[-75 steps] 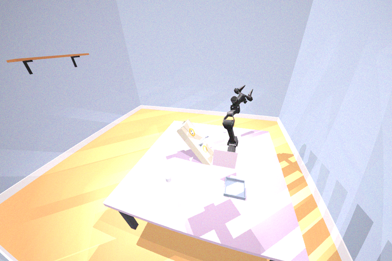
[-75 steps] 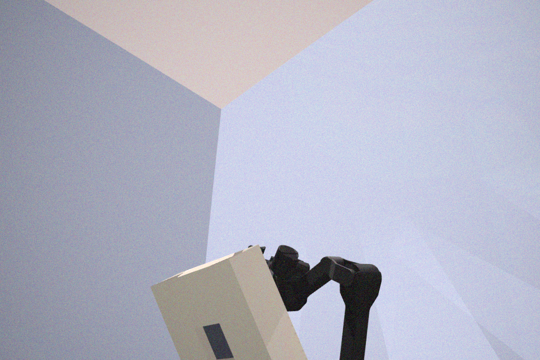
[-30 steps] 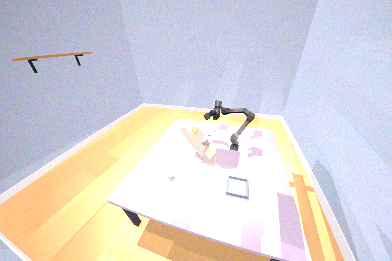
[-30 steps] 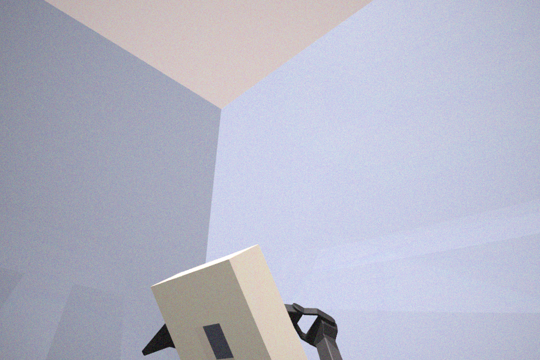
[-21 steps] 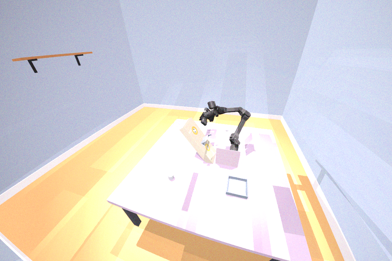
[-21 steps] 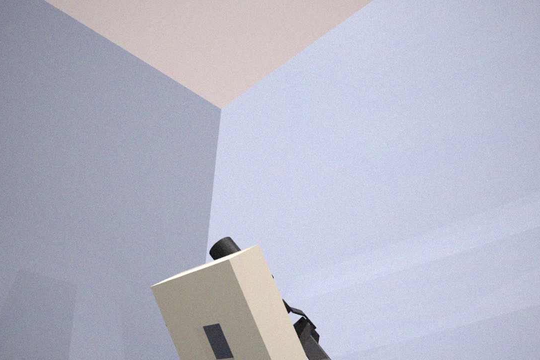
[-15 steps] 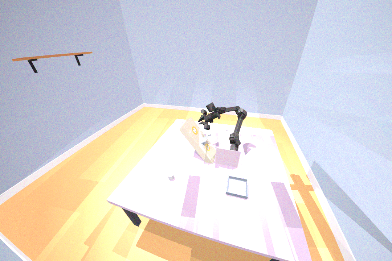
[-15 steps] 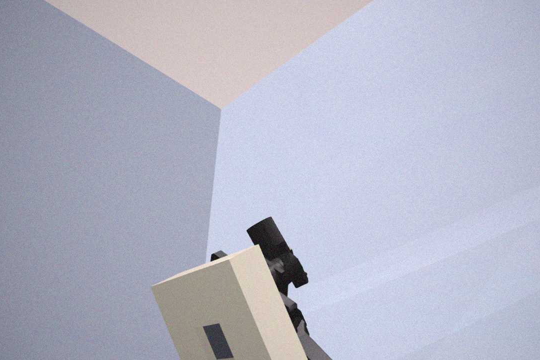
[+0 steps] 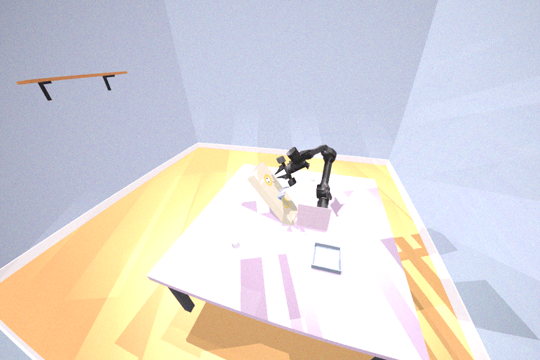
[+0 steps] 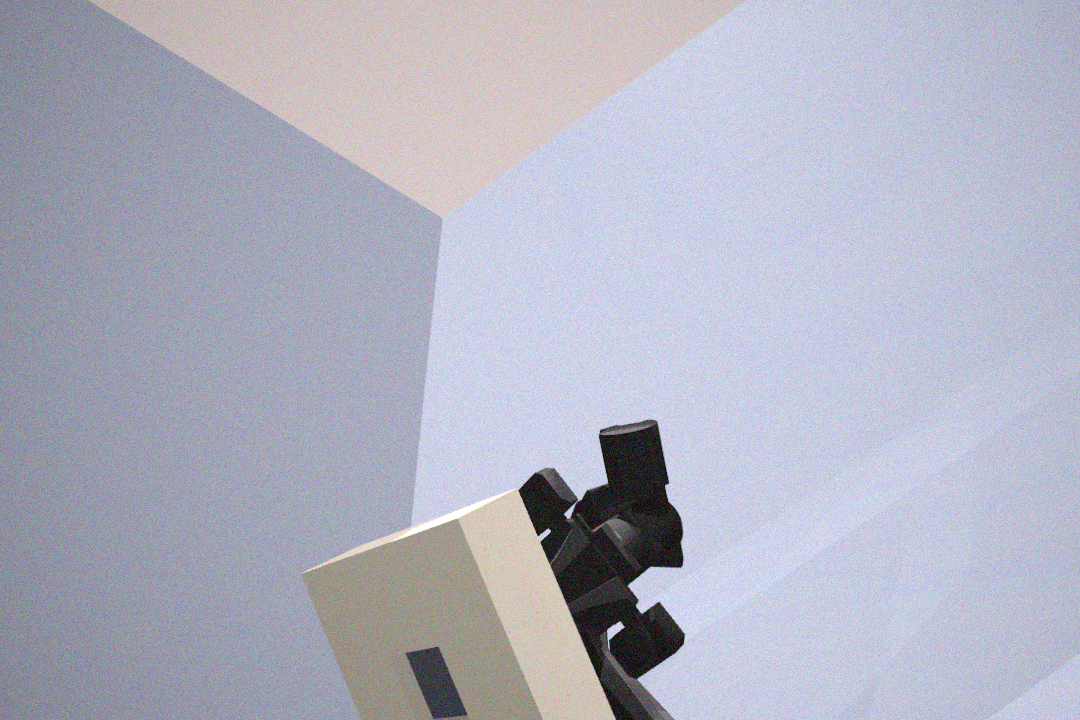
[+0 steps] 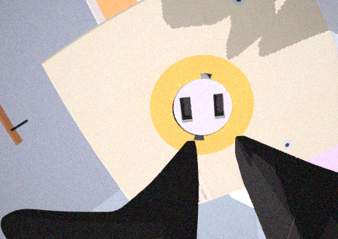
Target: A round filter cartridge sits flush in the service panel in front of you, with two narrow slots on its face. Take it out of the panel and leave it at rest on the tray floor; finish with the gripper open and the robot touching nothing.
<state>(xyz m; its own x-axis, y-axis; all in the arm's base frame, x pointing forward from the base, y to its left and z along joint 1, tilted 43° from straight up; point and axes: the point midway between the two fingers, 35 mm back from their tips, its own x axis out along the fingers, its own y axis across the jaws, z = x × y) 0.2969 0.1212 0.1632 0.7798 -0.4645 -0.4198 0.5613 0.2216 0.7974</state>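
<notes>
The round white filter cartridge sits in the tilted beige service panel. Its two dark slots face the wrist camera, inside a yellow ring with small dark notches above and below the cartridge. My gripper is partly open with nothing between its fingers. Its tips point at the panel face close to the cartridge; in the wrist view they show below it and to its right. I cannot tell the exact gap. The tray stands on the table with nothing visible in it.
A pale blue-grey part sticks out of the panel lower down, near a second yellow ring. A pinkish upright plate stands between the arm's base and the tray. A small white cylinder stands on the table to the left.
</notes>
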